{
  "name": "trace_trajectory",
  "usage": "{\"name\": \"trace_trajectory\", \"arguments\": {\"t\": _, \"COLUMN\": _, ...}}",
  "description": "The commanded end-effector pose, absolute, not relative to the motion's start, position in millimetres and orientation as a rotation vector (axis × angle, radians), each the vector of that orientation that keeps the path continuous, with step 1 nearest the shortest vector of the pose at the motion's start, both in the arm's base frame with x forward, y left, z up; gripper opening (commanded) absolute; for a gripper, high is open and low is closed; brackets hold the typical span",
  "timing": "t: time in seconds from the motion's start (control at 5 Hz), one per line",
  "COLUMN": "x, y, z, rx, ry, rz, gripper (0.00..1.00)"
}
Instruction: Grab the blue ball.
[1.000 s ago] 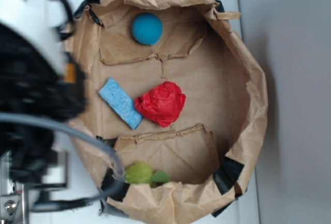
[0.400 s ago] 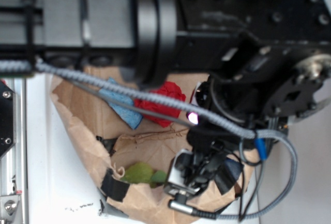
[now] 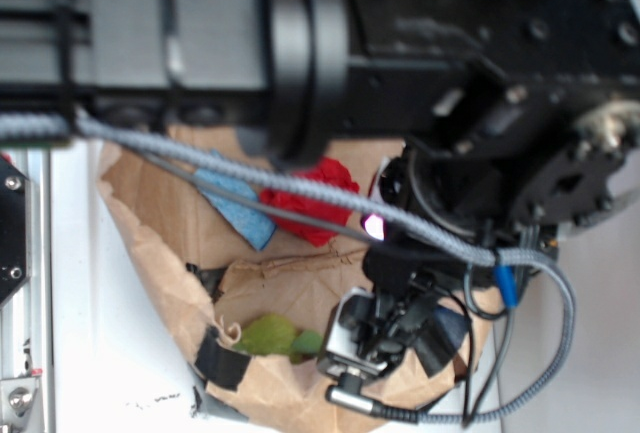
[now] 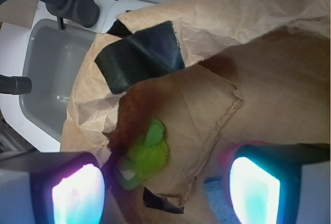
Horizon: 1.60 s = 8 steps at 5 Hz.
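The blue ball is hidden: in the exterior view my black arm [image 3: 400,63] covers the upper part of the brown paper bag [image 3: 150,203], and the wrist view does not show it either. My gripper [image 4: 165,193] is open, its two glowing pads [image 4: 77,195] wide apart with nothing between them. It hovers over the bag's lower part, above the paper flap next to the yellow-green ball [image 4: 147,154].
A crumpled red paper wad [image 3: 310,203] and a flat light-blue sponge [image 3: 240,215] lie mid-bag, and the yellow-green ball [image 3: 268,335] sits by the lower rim. Black tape [image 4: 139,53] patches the bag wall. A grey sink basin [image 4: 51,74] lies beyond the bag.
The arm has swung from the left edge across the bag, covering the blue ball that showed at the top one second ago. Since 0.4 s ago it has barely shifted.
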<state>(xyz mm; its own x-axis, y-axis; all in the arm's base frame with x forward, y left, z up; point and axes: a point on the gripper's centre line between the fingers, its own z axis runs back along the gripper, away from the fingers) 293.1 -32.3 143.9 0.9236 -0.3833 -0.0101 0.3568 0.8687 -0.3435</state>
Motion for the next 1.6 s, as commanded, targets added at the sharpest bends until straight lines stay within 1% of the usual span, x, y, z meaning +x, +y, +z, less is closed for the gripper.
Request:
{"name": "trace_trajectory", "arguments": {"t": 0.0, "x": 311, "y": -11, "z": 164, "rx": -0.219, "ry": -0.134, "rz": -0.870, "gripper": 1.00}}
{"name": "trace_trajectory", "arguments": {"t": 0.2, "x": 311, "y": 1, "z": 162, "rx": -0.200, "ry": -0.081, "rz": -1.038, "gripper": 1.00}}
{"name": "trace_trajectory", "arguments": {"t": 0.4, "x": 299, "y": 12, "z": 167, "rx": -0.178, "ry": -0.083, "rz": -1.178, "gripper": 1.00}}
{"name": "trace_trajectory", "arguments": {"t": 0.6, "x": 281, "y": 23, "z": 151, "rx": -0.121, "ry": -0.054, "rz": -1.243, "gripper": 1.00}}
{"name": "trace_trajectory", "arguments": {"t": 0.8, "x": 268, "y": 33, "z": 133, "rx": -0.040, "ry": -0.051, "rz": -1.289, "gripper": 1.00}}
{"name": "trace_trajectory", "arguments": {"t": 1.0, "x": 262, "y": 46, "z": 113, "rx": 0.047, "ry": -0.035, "rz": -1.298, "gripper": 1.00}}
{"name": "trace_trajectory", "arguments": {"t": 1.2, "x": 265, "y": 58, "z": 104, "rx": 0.089, "ry": -0.028, "rz": -1.268, "gripper": 1.00}}
{"name": "trace_trajectory", "arguments": {"t": 1.4, "x": 264, "y": 71, "z": 94, "rx": 0.147, "ry": -0.026, "rz": -1.232, "gripper": 1.00}}
